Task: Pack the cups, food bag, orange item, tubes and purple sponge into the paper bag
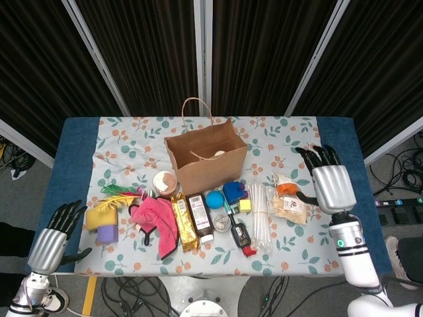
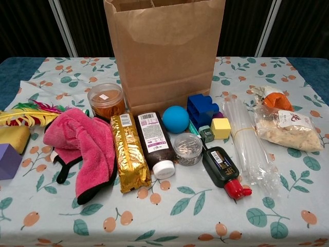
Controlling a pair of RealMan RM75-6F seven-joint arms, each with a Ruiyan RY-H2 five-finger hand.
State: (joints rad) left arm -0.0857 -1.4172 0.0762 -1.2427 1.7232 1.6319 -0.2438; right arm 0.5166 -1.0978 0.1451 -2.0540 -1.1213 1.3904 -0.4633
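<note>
The brown paper bag (image 1: 205, 158) (image 2: 164, 51) stands open at the middle back of the table, and a white cup (image 1: 219, 155) shows inside it. My right hand (image 1: 328, 185) hovers open and empty, just right of the orange item (image 1: 287, 189) (image 2: 275, 99) and the food bag (image 1: 291, 207) (image 2: 285, 131). The clear tubes (image 1: 260, 210) (image 2: 249, 144) lie left of the food bag. The purple sponge (image 1: 107, 233) (image 2: 7, 160) sits at the front left. My left hand (image 1: 56, 234) hangs open off the table's front-left corner. Neither hand shows in the chest view.
In front of the bag lie a pink cloth (image 1: 157, 218), a gold packet (image 1: 184, 223), a brown bottle (image 1: 199, 215), a blue ball (image 1: 213, 199), a blue block (image 1: 233, 191), a yellow cube (image 1: 245, 205) and a dark red-capped bottle (image 1: 240, 236). An orange-filled jar (image 1: 165, 181), feathers (image 1: 119, 193) and a yellow sponge (image 1: 100, 216) sit at left.
</note>
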